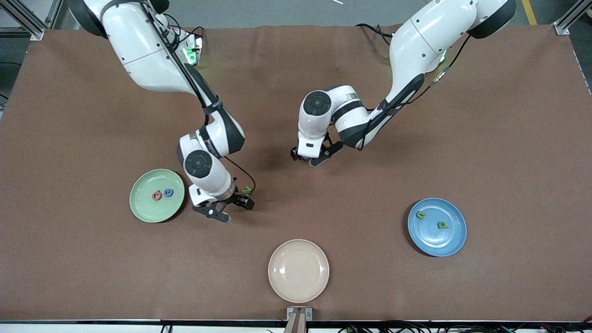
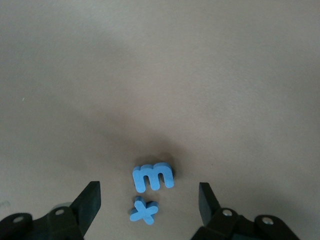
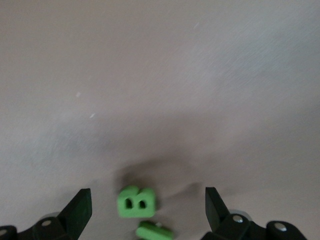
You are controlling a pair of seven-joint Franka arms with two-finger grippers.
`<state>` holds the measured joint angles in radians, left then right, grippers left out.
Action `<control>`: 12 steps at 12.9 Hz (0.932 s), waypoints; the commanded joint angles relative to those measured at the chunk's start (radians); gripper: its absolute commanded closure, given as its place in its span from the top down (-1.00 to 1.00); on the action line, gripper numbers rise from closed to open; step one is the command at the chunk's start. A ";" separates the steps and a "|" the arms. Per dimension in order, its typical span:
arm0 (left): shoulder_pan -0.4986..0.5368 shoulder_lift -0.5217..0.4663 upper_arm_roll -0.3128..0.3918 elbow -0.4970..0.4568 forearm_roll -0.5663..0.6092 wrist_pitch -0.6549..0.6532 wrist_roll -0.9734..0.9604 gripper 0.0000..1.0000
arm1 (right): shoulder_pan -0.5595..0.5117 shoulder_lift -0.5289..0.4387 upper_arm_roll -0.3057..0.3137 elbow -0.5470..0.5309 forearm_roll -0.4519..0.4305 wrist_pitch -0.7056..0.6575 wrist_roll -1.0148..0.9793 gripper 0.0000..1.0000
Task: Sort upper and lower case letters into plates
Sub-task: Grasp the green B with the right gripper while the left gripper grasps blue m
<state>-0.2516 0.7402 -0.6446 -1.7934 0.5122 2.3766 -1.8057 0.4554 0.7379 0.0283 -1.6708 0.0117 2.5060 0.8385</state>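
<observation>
Stock, by size: mint plate (image 1: 157, 212) toward the right arm's end and blue plate (image 1: 437, 239) toward the left arm's, each bearing two letters; left gripper (image 2: 149, 200) wide over blue m (image 2: 153, 176) and x (image 2: 144, 210), right gripper (image 3: 149, 207) wide over green B (image 3: 135, 202), likely light, squashy foam best pinched across flat edges.

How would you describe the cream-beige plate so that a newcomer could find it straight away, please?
On the brown table lie three round plates. The cream-beige plate is nearest the front camera, midway between both ends. Unlike the mint green plate and blue plate, it holds no letters.
</observation>
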 commanded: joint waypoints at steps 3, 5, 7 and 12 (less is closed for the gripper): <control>-0.053 0.004 0.049 -0.003 0.020 0.018 -0.127 0.63 | 0.037 0.034 -0.007 0.011 0.002 0.025 0.031 0.63; -0.090 0.007 0.083 -0.001 0.020 0.038 -0.161 0.62 | 0.039 0.031 -0.007 0.010 -0.009 0.019 0.027 0.11; -0.101 0.018 0.094 0.000 0.020 0.053 -0.178 0.61 | 0.035 0.029 -0.008 0.008 -0.010 0.010 0.017 -0.49; -0.101 0.024 0.094 0.002 0.020 0.055 -0.179 0.57 | -0.004 -0.006 -0.019 0.013 -0.012 -0.100 -0.050 -1.00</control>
<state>-0.3476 0.7603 -0.5555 -1.7960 0.5124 2.4192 -1.9635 0.4826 0.7596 0.0144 -1.6377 0.0110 2.4692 0.8397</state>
